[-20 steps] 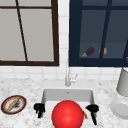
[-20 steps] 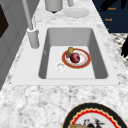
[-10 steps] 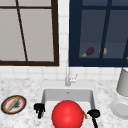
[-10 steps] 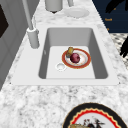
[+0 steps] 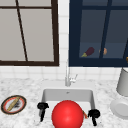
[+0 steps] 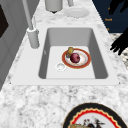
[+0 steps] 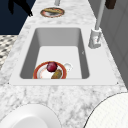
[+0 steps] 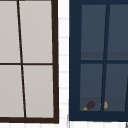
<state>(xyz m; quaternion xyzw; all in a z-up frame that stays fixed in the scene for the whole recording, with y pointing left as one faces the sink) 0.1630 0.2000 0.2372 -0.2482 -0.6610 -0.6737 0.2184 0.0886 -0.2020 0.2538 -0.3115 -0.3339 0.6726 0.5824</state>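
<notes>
A: Where are the hands?

B: Both hover at the front edge of the sink [image 5: 93, 98]. The left hand [image 5: 42, 108] hangs by the left front corner, the right hand [image 5: 94, 115] by the right front corner. Neither holds anything. Their fingers point down, but whether they are relaxed or clenched I cannot tell.

A: And between them?

B: A big red ball [image 5: 67, 115] sits between the two hands in the front view, hiding the front middle part of the basin. It seems apart from both hands.

A: What lies in the basin?

B: A red-rimmed plate [image 6: 85, 61] on the sink floor, toward the right end, beside the drain [image 6: 60, 66]. On it sit a dark red fruit [image 6: 75, 57] and a small brownish piece [image 6: 70, 50], touching or nearly so. The plate probably lies flat there because the floor is level, so the food stays put.

A: Around the sink?

B: The faucet [image 5: 67, 77] stands behind it. A patterned plate [image 5: 13, 104] with a long piece of food lies on the counter [image 5: 30, 87] to the left. A white plate [image 5: 120, 108] and a grey pot [image 5: 123, 81] are to the right. Behind the dark cabinet glass [image 8: 92, 82] rest an eggplant [image 8: 89, 105] and something orange [image 8: 105, 105], stored well above the hands.
</notes>
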